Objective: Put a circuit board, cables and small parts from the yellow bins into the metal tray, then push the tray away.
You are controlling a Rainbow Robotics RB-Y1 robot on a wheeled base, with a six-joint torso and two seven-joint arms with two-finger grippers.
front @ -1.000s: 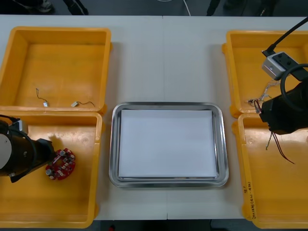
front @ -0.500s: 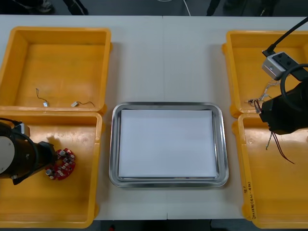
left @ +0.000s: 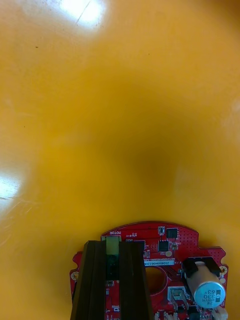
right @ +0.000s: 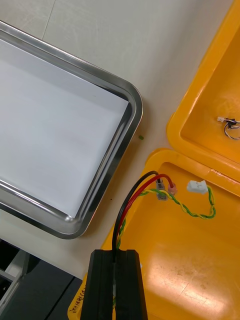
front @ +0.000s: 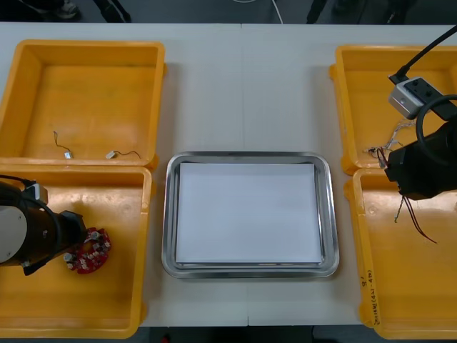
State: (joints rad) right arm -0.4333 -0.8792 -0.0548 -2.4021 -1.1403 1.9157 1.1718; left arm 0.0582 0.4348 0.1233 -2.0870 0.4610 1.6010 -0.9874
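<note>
A round red circuit board [front: 91, 251] lies in the near left yellow bin [front: 71, 307]. My left gripper [front: 73, 246] is down on the board's left edge. In the left wrist view the black fingers [left: 95, 270] stand almost together, shut on a small part at the rim of the circuit board [left: 165, 245]. My right gripper [front: 400, 189] hangs over the near right yellow bin [front: 400, 286], shut on a bundle of cables [front: 414, 221]. In the right wrist view black, red and yellow-green twisted cables [right: 145, 190] rise from between that gripper's [right: 118, 255] closed fingers.
The metal tray [front: 250, 156] with its white inside sits between the bins, its corner [right: 132, 100] beside the near right bin [right: 200, 260]. Two small cables [front: 61, 143] lie in the far left bin [front: 86, 86]. More thin cables [front: 385, 146] lie in the far right bin [front: 364, 93].
My left gripper has closed from wide open onto the circuit board, and the board has shifted slightly toward the table's front edge. The right arm has not moved.
</note>
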